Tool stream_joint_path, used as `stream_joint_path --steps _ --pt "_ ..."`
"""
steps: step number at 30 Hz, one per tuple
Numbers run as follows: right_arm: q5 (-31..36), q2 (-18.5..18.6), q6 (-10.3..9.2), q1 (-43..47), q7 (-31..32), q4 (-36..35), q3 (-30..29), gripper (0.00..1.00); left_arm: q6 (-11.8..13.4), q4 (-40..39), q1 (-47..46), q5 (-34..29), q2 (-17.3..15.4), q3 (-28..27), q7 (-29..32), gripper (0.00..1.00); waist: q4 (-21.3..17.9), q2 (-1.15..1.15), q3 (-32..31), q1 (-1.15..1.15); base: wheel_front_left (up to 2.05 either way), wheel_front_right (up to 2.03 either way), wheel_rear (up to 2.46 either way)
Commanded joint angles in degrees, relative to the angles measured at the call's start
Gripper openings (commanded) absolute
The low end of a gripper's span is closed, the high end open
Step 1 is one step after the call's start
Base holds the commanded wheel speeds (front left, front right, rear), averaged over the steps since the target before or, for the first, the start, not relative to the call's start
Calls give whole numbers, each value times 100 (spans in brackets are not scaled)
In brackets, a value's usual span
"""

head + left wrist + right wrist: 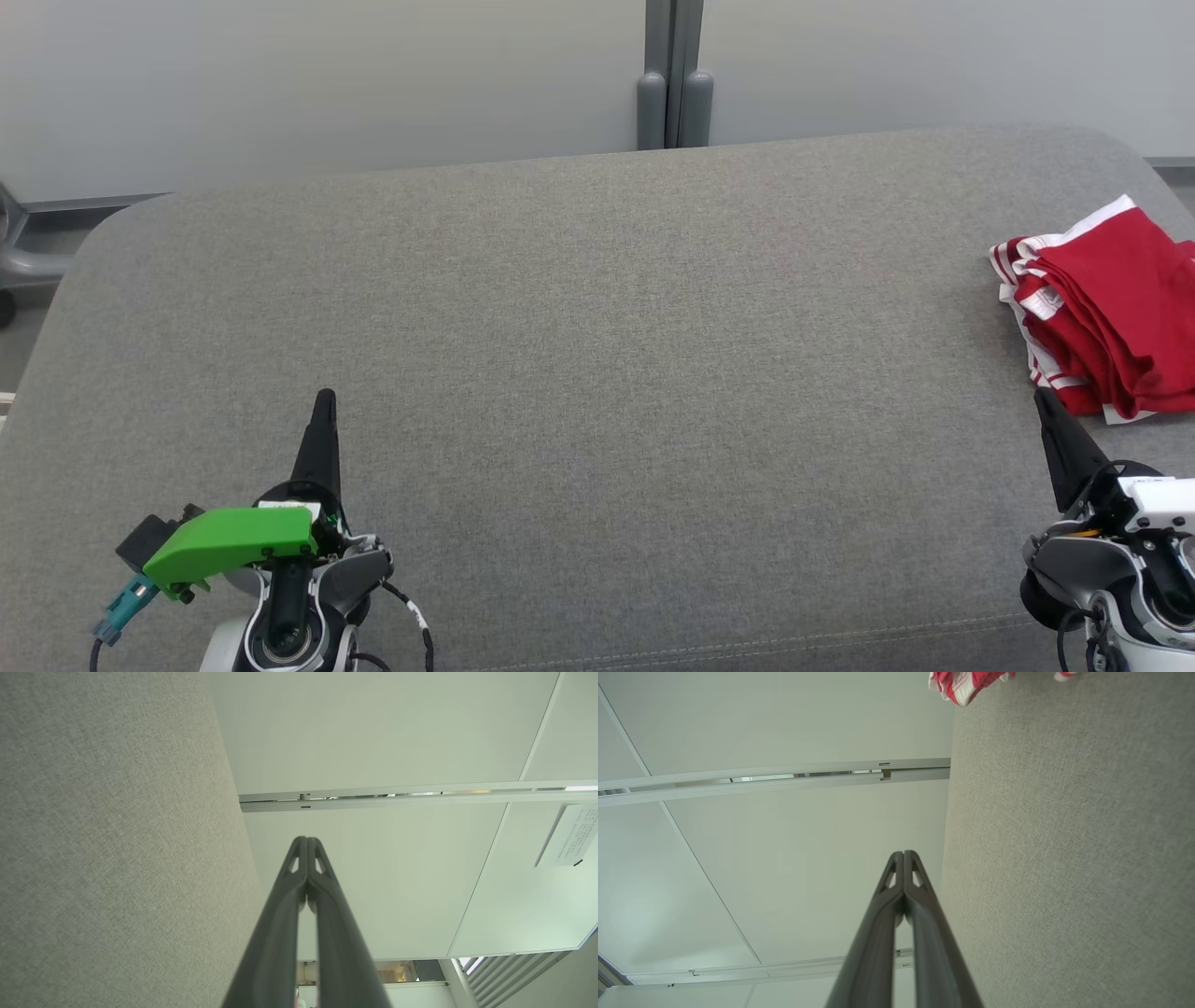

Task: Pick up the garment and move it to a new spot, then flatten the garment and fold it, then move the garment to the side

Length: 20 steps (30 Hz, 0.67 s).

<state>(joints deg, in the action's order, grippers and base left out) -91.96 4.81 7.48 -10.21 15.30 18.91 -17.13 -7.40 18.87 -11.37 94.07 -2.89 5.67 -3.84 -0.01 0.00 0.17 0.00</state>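
The garment (1106,308) is red with white stripes and lies folded at the right edge of the grey upholstered surface (597,373). A corner of the garment (962,683) peeks in at the top of the right wrist view. My right gripper (1044,399) sits just below the garment's near edge, fingers pressed together and holding nothing. In its own view the right gripper (903,854) points past the cushion toward the pale wall. At the lower left my left gripper (325,399) is shut and empty, far from the garment. The left gripper (307,840) shows both fingers touching.
A pale wall with a grey vertical post (674,75) stands behind the surface. A grey metal frame (19,252) shows at the far left. The cushion's rounded back edge runs below the wall.
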Motion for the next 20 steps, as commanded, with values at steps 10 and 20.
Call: stream_joint_path --steps 10,20 --pt "35 -8 2 -63 24 14 -29 0 -29 3 -66 21 0 -22 22 0 0 0 0 0 0 0 0" --pt "41 -15 2 -67 39 13 -41 0 -29 3 -66 20 0 -22 23 0 0 0 0 0 0 0 0"
